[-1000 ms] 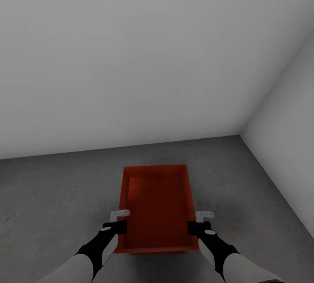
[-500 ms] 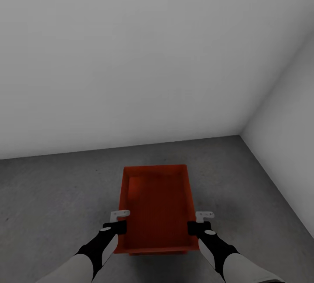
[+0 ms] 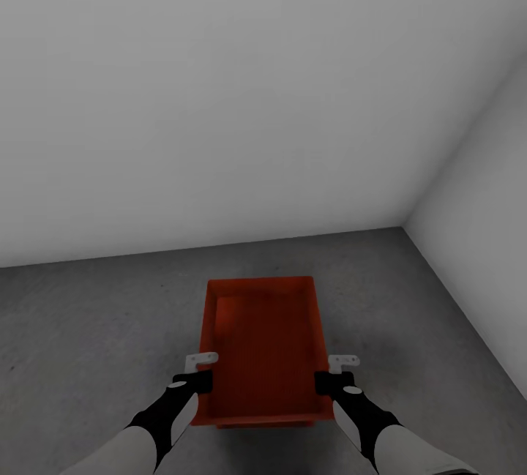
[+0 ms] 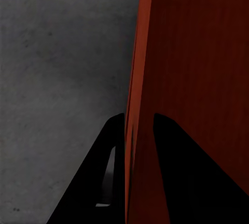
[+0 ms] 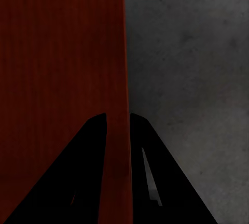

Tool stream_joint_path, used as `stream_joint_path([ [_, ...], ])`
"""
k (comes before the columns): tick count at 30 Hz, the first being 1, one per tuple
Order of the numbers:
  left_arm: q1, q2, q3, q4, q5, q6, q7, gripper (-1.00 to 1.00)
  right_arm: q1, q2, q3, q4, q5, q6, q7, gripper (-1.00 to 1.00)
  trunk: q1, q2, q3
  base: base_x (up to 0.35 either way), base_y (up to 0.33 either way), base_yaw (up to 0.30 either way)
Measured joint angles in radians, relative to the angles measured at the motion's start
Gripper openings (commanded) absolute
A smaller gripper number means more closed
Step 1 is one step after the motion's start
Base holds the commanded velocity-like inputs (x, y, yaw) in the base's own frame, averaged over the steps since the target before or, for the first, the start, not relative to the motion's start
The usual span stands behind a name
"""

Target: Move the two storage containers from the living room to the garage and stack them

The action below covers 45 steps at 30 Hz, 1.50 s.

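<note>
One orange-red storage container point(image 3: 263, 343) sits low over the dark grey garage floor point(image 3: 88, 328), its long side pointing away from me. My left gripper point(image 3: 203, 380) is shut on its left wall near the near corner, and my right gripper point(image 3: 328, 381) is shut on its right wall opposite. In the left wrist view the black fingers point(image 4: 109, 172) straddle the thin red wall point(image 4: 136, 79). In the right wrist view the fingers point(image 5: 150, 172) clamp the other wall point(image 5: 124, 53) the same way. I cannot tell whether the container touches the floor.
A plain white wall point(image 3: 219, 94) stands straight ahead and a second white wall point(image 3: 490, 226) closes the right side, meeting in a corner at the back right. Mottled grey floor spreads to the left and ahead of the container.
</note>
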Motion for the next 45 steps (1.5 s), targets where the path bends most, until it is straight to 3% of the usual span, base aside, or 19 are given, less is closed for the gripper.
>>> stream_joint_path([
  [45,0.0,0.001,-0.003,-0.005,0.001,0.005,0.001,-1.0,0.0,0.0,-0.002,0.0,0.0,0.0,0.001,-1.0,0.0,0.0,0.0,0.0,0.0,0.0],
])
